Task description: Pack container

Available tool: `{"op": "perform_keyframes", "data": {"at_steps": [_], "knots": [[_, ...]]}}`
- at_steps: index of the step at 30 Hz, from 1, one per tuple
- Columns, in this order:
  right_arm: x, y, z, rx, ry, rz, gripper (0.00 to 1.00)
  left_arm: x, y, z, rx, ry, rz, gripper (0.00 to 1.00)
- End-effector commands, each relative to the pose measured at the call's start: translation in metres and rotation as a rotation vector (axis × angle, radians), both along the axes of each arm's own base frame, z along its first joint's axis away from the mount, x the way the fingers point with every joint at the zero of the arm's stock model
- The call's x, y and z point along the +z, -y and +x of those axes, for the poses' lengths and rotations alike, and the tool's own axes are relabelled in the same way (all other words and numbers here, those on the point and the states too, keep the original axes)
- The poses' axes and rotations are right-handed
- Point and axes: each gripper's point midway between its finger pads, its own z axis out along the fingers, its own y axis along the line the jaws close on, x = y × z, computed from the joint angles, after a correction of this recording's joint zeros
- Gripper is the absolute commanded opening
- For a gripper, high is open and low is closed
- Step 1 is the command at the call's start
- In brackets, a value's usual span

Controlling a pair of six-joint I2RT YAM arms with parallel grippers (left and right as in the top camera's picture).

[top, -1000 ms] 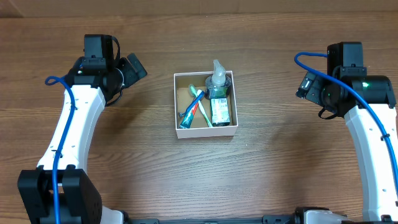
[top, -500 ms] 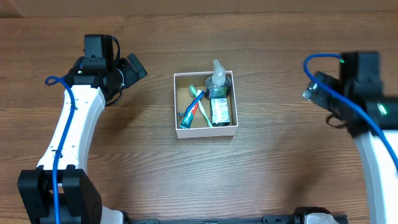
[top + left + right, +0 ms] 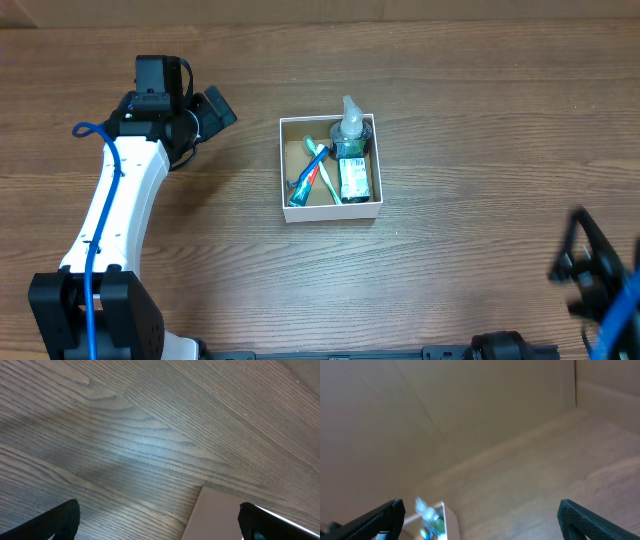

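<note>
Right arm (image 3: 597, 275) withdrawn to corner, container (image 3: 330, 211) unmoved — left fingers (image 3: 62, 519) and right fingers (image 3: 379, 519) apart

From overhead, the right arm (image 3: 598, 278) is a dark blur in the lower right corner, cut off by the frame's edges, and its far end cannot be made out. The print on the green packet (image 3: 352, 178) in the container (image 3: 330, 212) is too small to read. The right wrist view is blurred throughout, with the container cut by the bottom edge. The right hand (image 3: 480, 521) and left hand (image 3: 162, 521) show only fingertips (image 3: 377, 519) at the bottom corners. A pale slab (image 3: 215, 515) runs off the left wrist frame; what it is cannot be told.
</note>
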Motion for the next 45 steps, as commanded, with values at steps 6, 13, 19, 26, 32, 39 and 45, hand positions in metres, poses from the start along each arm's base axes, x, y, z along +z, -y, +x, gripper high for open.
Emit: {"op": "perform_keyframes", "data": {"at_steps": [6,13,19,26,32,39,45], "knots": [[0.027,0.004,-0.021,-0.007,0.403,0.041,1.00,0.006,-0.003,0.006,0.011,0.018,0.000,1.00],[0.017,-0.013,0.019,0.087,0.690,0.221,1.00,0.006,-0.002,0.006,0.011,0.016,0.000,1.00],[-0.038,-0.017,0.058,0.108,0.661,0.483,1.00,0.006,-0.003,0.006,0.011,0.017,0.000,1.00],[-0.096,-0.020,0.087,0.084,0.543,0.513,1.00,0.006,-0.003,0.006,0.011,0.017,0.000,1.00],[-0.116,-0.021,0.092,0.080,0.521,0.510,1.00,0.006,-0.003,0.006,0.011,0.017,0.000,1.00],[-0.153,-0.023,0.103,0.070,0.458,0.499,1.00,0.006,-0.003,0.006,0.011,0.017,0.000,1.00],[-0.170,-0.027,0.108,0.080,0.408,0.353,1.00,0.006,-0.003,0.006,0.011,0.017,0.000,1.00]]}}
